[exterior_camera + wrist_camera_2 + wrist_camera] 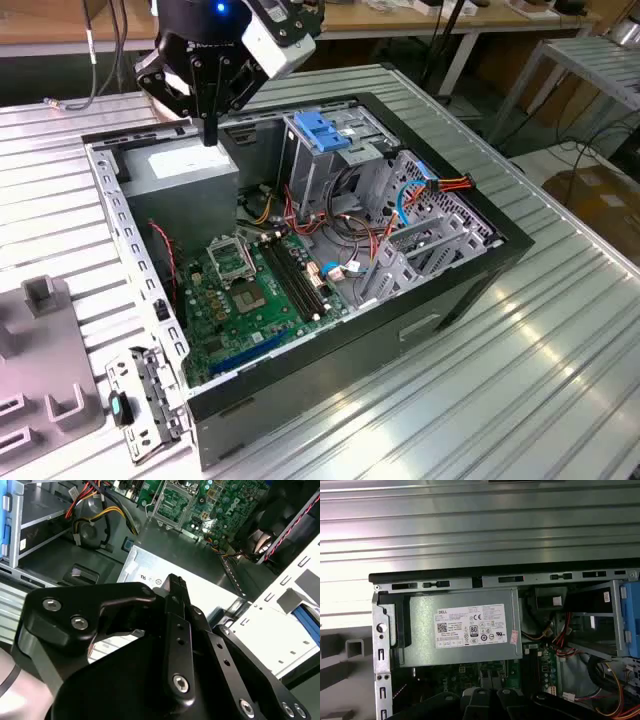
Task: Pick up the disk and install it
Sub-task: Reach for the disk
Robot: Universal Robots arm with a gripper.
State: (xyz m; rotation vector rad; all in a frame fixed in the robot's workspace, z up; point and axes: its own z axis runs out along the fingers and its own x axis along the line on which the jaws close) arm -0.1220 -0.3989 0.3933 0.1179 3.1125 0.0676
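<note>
The disk is out of view. My black gripper (210,135) hangs over the back corner of the open computer case (455,290), on the exterior view's left. Its fingers (175,587) are pressed together with nothing between them. The tip is just above the grey power-supply box (185,170) with the white label (470,626). The metal drive cage with the blue latch (325,132) stands to the exterior view's right of the gripper, apart from it.
The green motherboard (240,290) lies on the case floor, with red, yellow and blue cables (420,195) bundled near the cage. A grey fixture block (40,350) and a loose metal bracket (140,400) sit on the ribbed aluminium table (540,380) at the exterior view's left.
</note>
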